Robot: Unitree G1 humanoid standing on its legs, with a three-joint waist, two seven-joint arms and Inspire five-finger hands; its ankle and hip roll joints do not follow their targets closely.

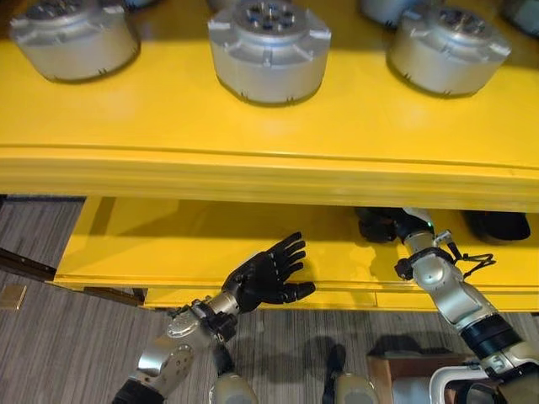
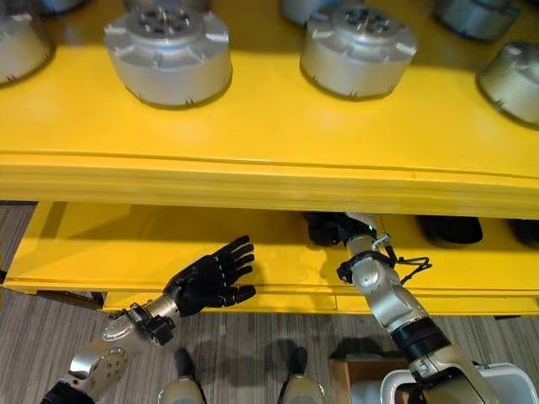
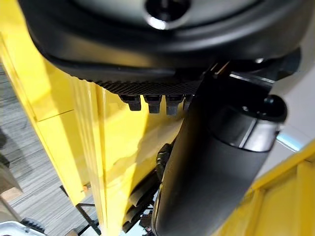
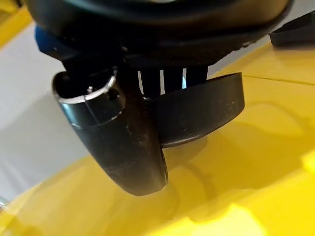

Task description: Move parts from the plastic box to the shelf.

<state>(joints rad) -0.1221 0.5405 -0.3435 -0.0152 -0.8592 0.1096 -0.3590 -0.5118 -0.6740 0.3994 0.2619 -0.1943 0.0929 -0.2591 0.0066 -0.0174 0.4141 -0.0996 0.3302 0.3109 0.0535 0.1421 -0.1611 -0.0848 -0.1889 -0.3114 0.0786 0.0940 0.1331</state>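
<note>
**Right hand tucked under the shelf, parts up top**

Left hand point(image 1: 268, 273) hangs in front of the lower shelf point(image 1: 168, 240), fingers spread wide, holding nothing. Right hand point(image 1: 381, 224) reaches in under the top shelf point(image 1: 253, 151), and its fingers are closed. Round silver parts point(image 1: 269, 49) sit in a row on the top shelf, well apart.

Grey striped carpet point(image 1: 50, 353) covers the floor. A yellow shelf unit point(image 1: 269, 168) stands on it, its glossy boards catching soft light. A brown box point(image 1: 404, 370) sits on the floor.
</note>
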